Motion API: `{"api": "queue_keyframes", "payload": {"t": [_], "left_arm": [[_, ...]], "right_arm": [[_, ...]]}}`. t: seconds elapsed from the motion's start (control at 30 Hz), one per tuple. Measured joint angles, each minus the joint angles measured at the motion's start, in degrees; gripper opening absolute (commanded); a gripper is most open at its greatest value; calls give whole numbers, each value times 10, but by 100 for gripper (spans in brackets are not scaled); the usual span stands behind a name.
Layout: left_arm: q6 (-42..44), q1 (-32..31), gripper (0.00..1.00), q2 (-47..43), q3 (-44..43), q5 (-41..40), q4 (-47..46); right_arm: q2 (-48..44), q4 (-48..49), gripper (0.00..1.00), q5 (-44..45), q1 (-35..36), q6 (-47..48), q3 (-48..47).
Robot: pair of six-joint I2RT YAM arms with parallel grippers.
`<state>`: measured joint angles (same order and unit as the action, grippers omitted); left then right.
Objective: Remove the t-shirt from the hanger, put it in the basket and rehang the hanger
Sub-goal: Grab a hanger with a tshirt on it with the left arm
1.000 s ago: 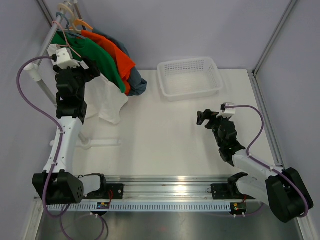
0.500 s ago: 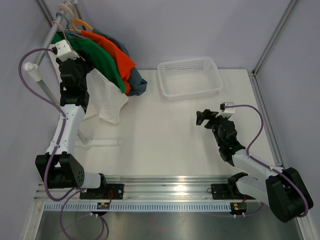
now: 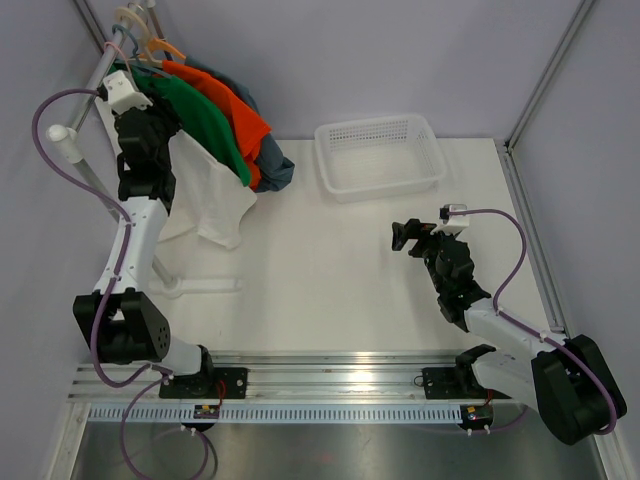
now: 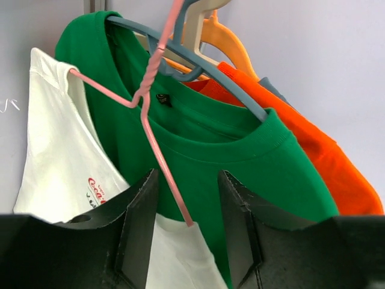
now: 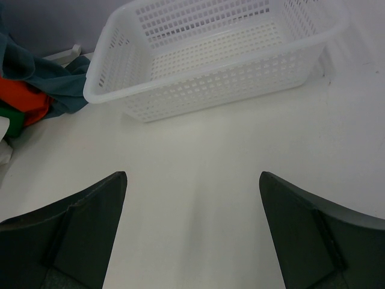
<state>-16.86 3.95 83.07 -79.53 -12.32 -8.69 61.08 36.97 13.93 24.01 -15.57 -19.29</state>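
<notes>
Where the rail (image 3: 66,140) slants across the upper left of the overhead frame, we see the left gripper (image 4: 187,177) raised among the hanging clothes. In its wrist view the fingers (image 4: 135,229) stand released, part-way apart, on either side of the pink hanger (image 4: 154,65). The wire runs close to the left finger, with a clear gap before the right one. The white t-shirt (image 4: 60,138) is on that hanger at the frame's left. The green t-shirt (image 4: 240,150) on a blue-grey hanger (image 4: 207,71) is pressed just beside it, and the orange t-shirt (image 4: 313,156) is further right. Overhead, the white hem drops toward the bench (image 3: 330,270). Open bench surface runs from it across the middle of the frame. The white basket (image 5: 222,84) sits at upper centre-right, near the bench's far edge. Below it, right of centre, the right gripper (image 5: 192,180) hovers over the bench, well apart from the basket, fingers spread wide and grasping nothing.
</notes>
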Motion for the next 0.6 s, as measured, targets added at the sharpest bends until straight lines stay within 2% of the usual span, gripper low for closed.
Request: {"api": "queue_keyframes", "payload": {"t": [0.1, 0.23, 0.33, 0.37, 0.47, 0.6], "left_arm": [[-8, 4, 46, 8, -9, 0, 6], [-18, 8, 28, 12, -14, 0, 15], [-23, 10, 21, 18, -22, 1, 20], [-24, 10, 12, 21, -26, 2, 21], [-27, 11, 0, 30, -35, 2, 25], [-27, 12, 0, 31, -42, 3, 32]], "right_arm": [[0, 0, 100, 0, 0, 0, 0], [0, 0, 100, 0, 0, 2, 0], [0, -1, 99, 0, 0, 2, 0], [0, -1, 99, 0, 0, 2, 0], [0, -1, 100, 0, 0, 2, 0], [0, -1, 99, 0, 0, 2, 0]]}}
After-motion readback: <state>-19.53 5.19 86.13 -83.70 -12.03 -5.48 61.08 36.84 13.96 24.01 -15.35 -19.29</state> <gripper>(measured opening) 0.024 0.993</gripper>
